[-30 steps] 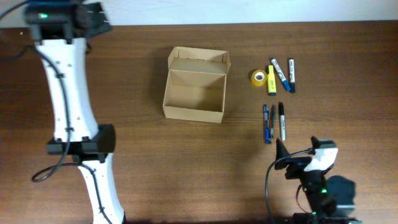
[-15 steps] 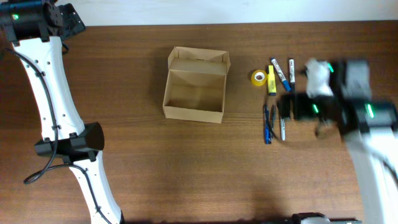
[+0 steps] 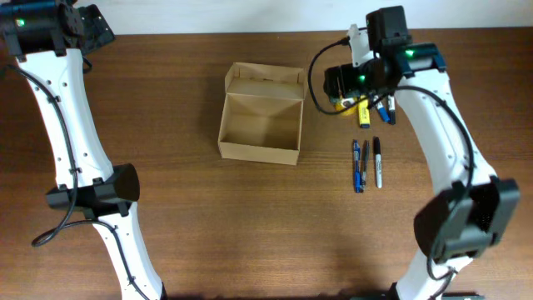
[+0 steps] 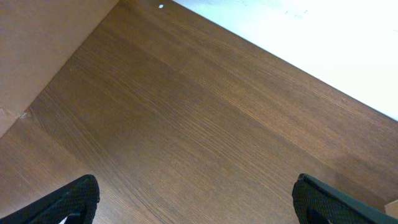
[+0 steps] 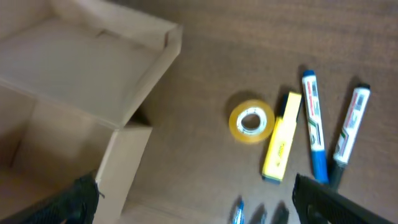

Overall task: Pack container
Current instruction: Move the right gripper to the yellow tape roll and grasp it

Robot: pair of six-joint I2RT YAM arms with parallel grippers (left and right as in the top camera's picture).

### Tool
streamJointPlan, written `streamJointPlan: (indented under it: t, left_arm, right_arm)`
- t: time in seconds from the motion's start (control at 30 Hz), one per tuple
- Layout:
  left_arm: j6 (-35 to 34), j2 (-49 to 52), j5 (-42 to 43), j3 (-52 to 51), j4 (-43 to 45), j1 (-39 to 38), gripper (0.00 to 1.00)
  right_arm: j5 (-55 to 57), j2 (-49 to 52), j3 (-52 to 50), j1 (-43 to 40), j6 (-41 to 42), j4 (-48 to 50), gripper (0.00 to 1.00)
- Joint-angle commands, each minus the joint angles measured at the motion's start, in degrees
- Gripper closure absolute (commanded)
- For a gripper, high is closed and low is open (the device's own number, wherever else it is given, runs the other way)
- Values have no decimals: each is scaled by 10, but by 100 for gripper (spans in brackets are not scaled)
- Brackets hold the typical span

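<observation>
The container (image 3: 260,117) is an open tan cardboard box at the table's middle, with its lid flap up at the far side. Its inside looks empty. It also shows at the left of the right wrist view (image 5: 81,68). My right gripper (image 3: 343,83) is open and empty, hovering just right of the box above a yellow tape roll (image 5: 251,121). In the right wrist view its fingers (image 5: 199,205) frame the roll, the highlighter and the markers. Beside the roll lie a yellow highlighter (image 5: 281,145), a blue marker (image 5: 314,137) and a white marker (image 5: 348,134). My left gripper (image 3: 96,25) is open and empty at the far left corner.
Two blue pens (image 3: 358,162) and a black marker (image 3: 377,162) lie nearer the front, right of the box. The left wrist view shows only bare wood between its fingers (image 4: 199,205), with the table's far edge (image 4: 298,62) close by.
My right arm has swung from the table's front right to the back, over the tape roll. My left arm shifted into the far left corner, then held still.
</observation>
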Motion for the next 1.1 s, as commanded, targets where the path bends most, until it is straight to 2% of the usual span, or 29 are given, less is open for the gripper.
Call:
streamJointPlan:
  t: [0.0, 0.17, 0.3, 0.5, 0.6, 0.83, 0.9, 1.07]
  left_arm:
    - [5, 10, 0, -2, 1, 2, 0]
    - [5, 10, 0, -2, 1, 2, 0]
    - [5, 10, 0, -2, 1, 2, 0]
    - [5, 10, 0, -2, 1, 2, 0]
    - [5, 10, 0, -2, 1, 2, 0]
    - [5, 10, 0, -2, 1, 2, 0]
    - [5, 10, 0, -2, 1, 2, 0]
    - [5, 10, 0, -2, 1, 2, 0]
  right_arm:
    - [5, 43, 17, -14, 37, 24, 5]
    - [6, 101, 17, -18, 37, 63, 12]
    - [8, 136, 17, -21, 38, 82, 27]
    - [21, 161, 17, -20, 50, 85, 36]
    - [26, 162, 17, -21, 60, 83, 47]
    - [40, 162, 17, -19, 102, -17, 46]
    - [51, 162, 22, -19, 101, -36, 42]
    - [51, 162, 44, -19, 78, -37, 41]
